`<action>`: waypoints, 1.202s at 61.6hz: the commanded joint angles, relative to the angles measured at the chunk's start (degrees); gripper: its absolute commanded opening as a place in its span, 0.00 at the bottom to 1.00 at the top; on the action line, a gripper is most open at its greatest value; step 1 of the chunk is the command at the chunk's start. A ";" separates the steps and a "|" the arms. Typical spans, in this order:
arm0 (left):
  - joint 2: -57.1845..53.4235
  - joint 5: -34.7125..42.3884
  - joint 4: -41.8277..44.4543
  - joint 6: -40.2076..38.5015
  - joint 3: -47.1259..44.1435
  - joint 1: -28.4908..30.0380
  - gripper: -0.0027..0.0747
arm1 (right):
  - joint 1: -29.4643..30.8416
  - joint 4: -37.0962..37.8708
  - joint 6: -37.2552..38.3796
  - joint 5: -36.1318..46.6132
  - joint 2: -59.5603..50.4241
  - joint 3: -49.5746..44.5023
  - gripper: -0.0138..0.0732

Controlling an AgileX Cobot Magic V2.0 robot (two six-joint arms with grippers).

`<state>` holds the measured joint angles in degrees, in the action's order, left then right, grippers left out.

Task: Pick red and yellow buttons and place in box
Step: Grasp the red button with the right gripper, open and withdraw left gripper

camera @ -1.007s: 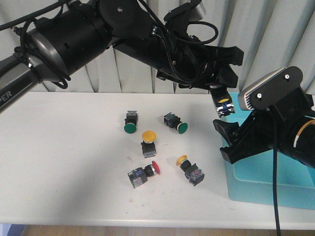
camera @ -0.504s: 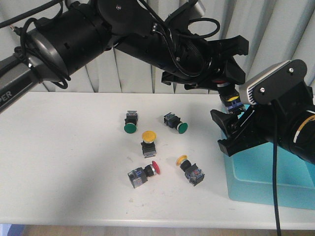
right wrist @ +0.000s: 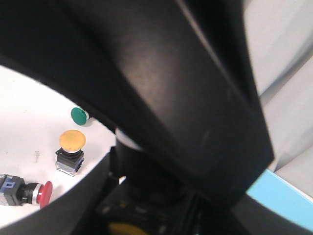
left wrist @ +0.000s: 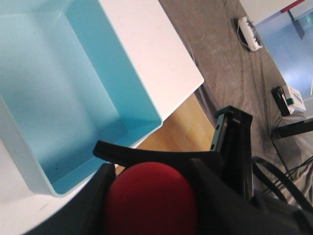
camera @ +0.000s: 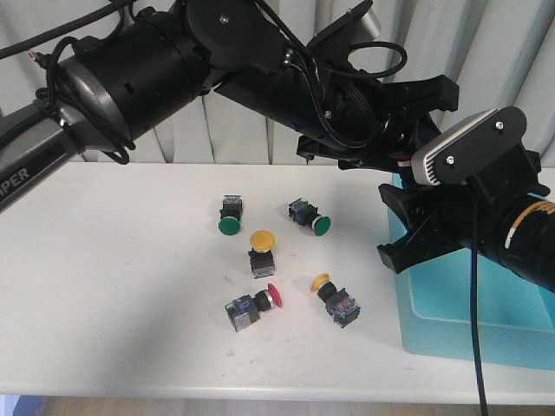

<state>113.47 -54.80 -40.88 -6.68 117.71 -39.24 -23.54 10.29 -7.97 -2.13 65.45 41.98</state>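
Front view: the left end effector (camera: 408, 143) hangs over the box (camera: 473, 299), its load mostly hidden, while one red button (camera: 271, 295) and two yellow buttons (camera: 261, 240) (camera: 321, 281) lie on the desk (camera: 113, 286), uncollected. Left wrist view: shows a red-capped button (left wrist: 150, 200) clamped between the fingers above the seemingly empty box (left wrist: 63, 93). Right wrist view: largely blocked; a yellow cap (right wrist: 124, 229) sits on the desk, the right end effector's grip undeterminable.
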 commanded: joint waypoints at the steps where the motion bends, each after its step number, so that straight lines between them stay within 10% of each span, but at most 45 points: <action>1: -3.71 2.78 -1.22 2.42 1.83 -0.18 0.07 | 0.10 -0.05 -0.38 4.58 -0.84 1.85 0.24; 25: -3.71 2.12 -0.76 2.95 1.83 -0.18 0.12 | 0.10 -0.05 -0.33 4.35 -0.84 1.85 0.15; 53: -3.71 3.48 -0.75 4.81 1.83 -0.08 0.77 | 0.10 -0.05 -0.33 3.18 -0.84 1.85 0.16; 74: -4.61 9.93 -0.88 12.52 1.83 2.07 0.80 | 0.10 -0.07 -0.33 0.27 -1.43 1.90 0.16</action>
<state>113.33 -50.21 -39.45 3.39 117.71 -38.18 -23.54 10.25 -8.04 -4.95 65.71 41.98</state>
